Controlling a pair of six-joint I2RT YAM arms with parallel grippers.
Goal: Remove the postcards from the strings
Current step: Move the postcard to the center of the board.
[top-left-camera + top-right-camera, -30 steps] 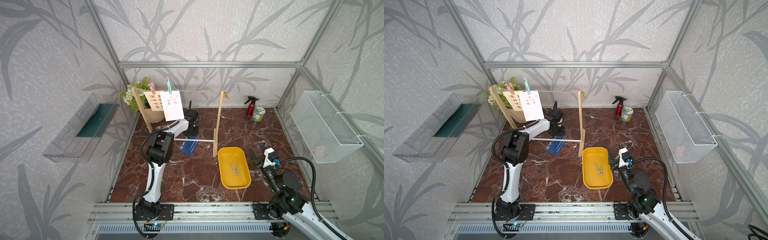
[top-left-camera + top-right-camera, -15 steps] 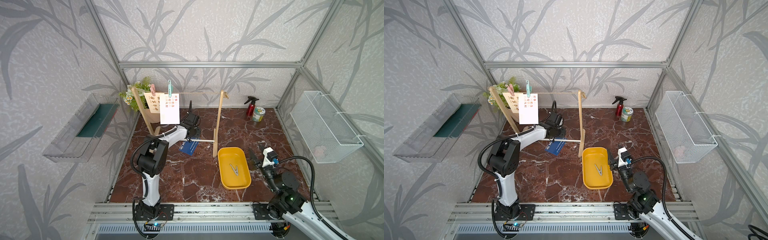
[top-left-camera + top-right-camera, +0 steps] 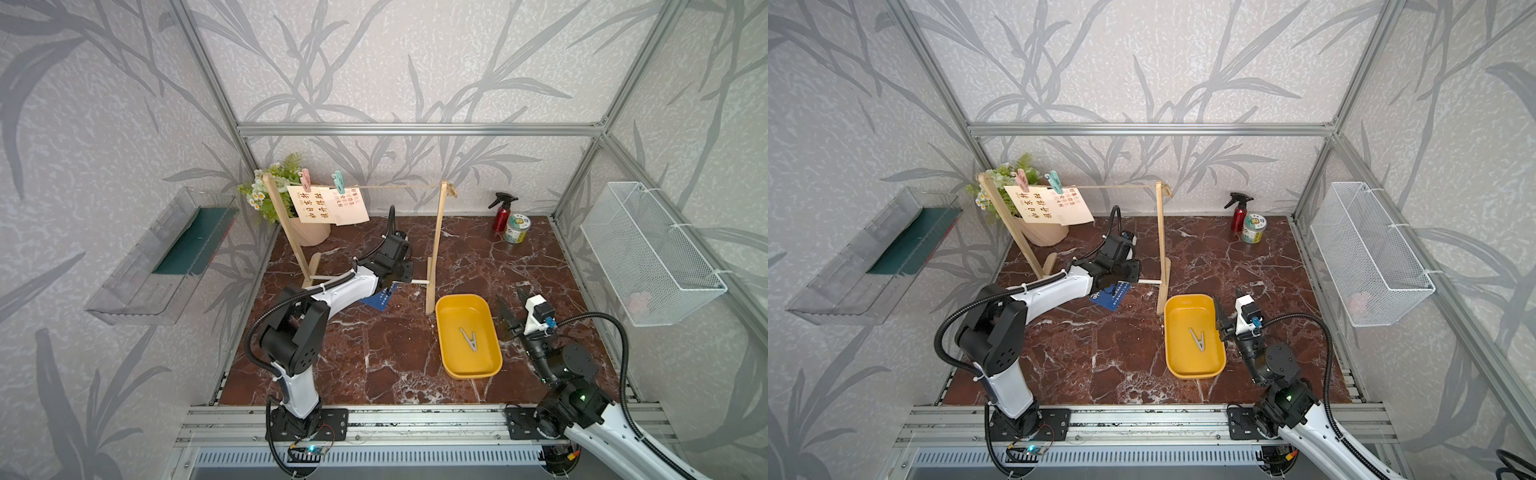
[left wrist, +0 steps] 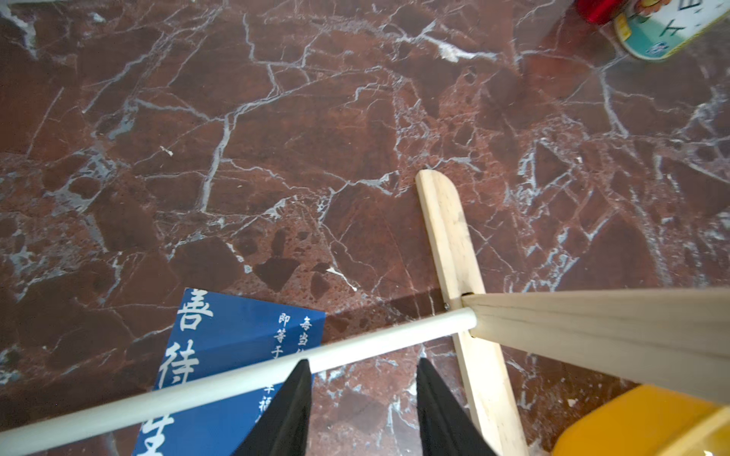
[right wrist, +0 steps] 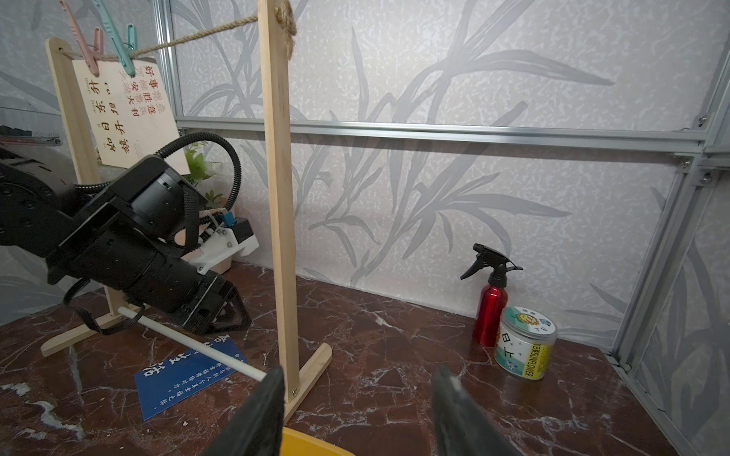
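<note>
- Cream rectangular paper postcard with black characters (image 3: 308, 206) hangs from the thin tan jute twine (image 3: 399, 188) by a pink clothespeg (image 3: 306, 179), close to the rack's left post at the far-left corner of the brown marble bench (image 3: 374, 365); not yet freed
- Pale pink-white paper postcard with red-brown characters (image 3: 352, 208) hangs just beside it, overlapping its edge, held by a teal clothespeg (image 3: 338, 183); also left to do
- Left pincer (image 4: 362, 361) hovers low over the white dowel crossbar (image 4: 237, 379), released and empty
- Dark blue paper postcard with white characters (image 3: 1111, 296) lies flat on the bench under that crossbar, off the twine; this one looks done
- Yellow plastic tray (image 3: 457, 316) near the bench's middle holds one grey clothespeg (image 3: 469, 338)
- Right pincer (image 5: 360, 369) waits beside the tray's right rim, released and holding nothing
- Judged overall: one card of three is down, two remain
</note>
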